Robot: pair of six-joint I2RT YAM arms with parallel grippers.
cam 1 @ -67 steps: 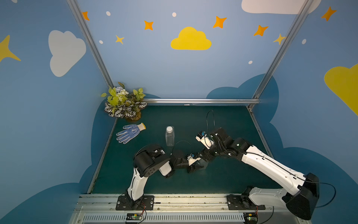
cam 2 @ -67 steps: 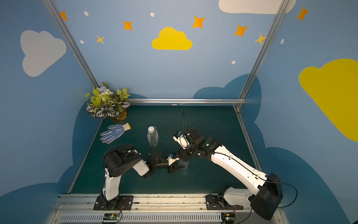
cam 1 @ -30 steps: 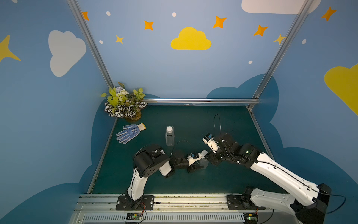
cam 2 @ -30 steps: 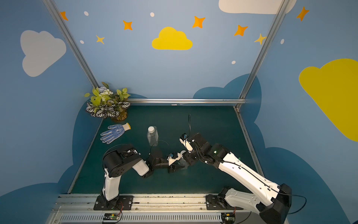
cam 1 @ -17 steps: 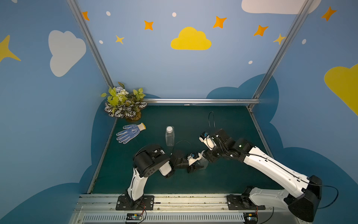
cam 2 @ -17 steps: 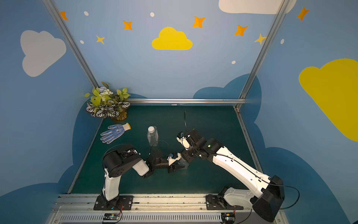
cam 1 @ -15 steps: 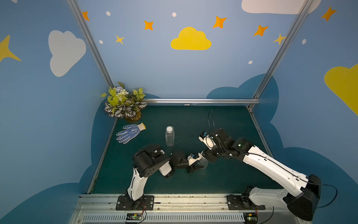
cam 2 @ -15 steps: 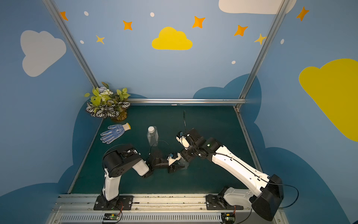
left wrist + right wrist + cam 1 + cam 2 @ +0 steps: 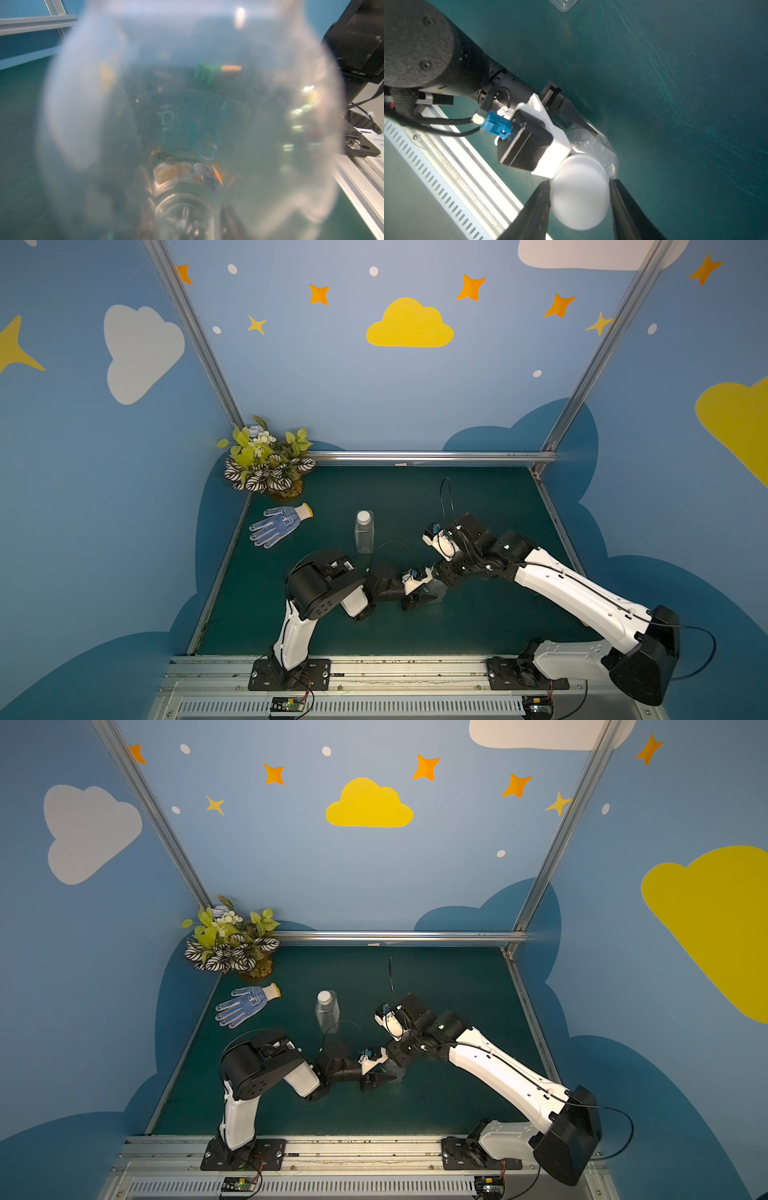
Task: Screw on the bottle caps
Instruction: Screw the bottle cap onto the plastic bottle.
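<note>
In the right wrist view a white bottle cap (image 9: 580,193) sits on the neck of the round clear bottle (image 9: 591,143). My right gripper (image 9: 580,187) is shut on that cap, one black finger against each side. My left gripper (image 9: 428,596) is shut on the round bottle (image 9: 437,591) low over the mat, and one of its fingers (image 9: 577,118) lies along the bottle's wall. That bottle (image 9: 187,104) fills the left wrist view as a blur and hides the left jaws. The rectangular bottle (image 9: 364,533) stands upright behind, with a white cap (image 9: 363,516) on its neck.
A blue-dotted glove (image 9: 279,524) lies at the left of the green mat (image 9: 478,626). A potted plant (image 9: 268,466) stands in the back left corner. Metal rails run along the front edge (image 9: 374,668) and the back (image 9: 415,456). Blue walls close in three sides.
The right arm has shifted a little to the right and back over the round bottle. The left arm and bottle have stayed put.
</note>
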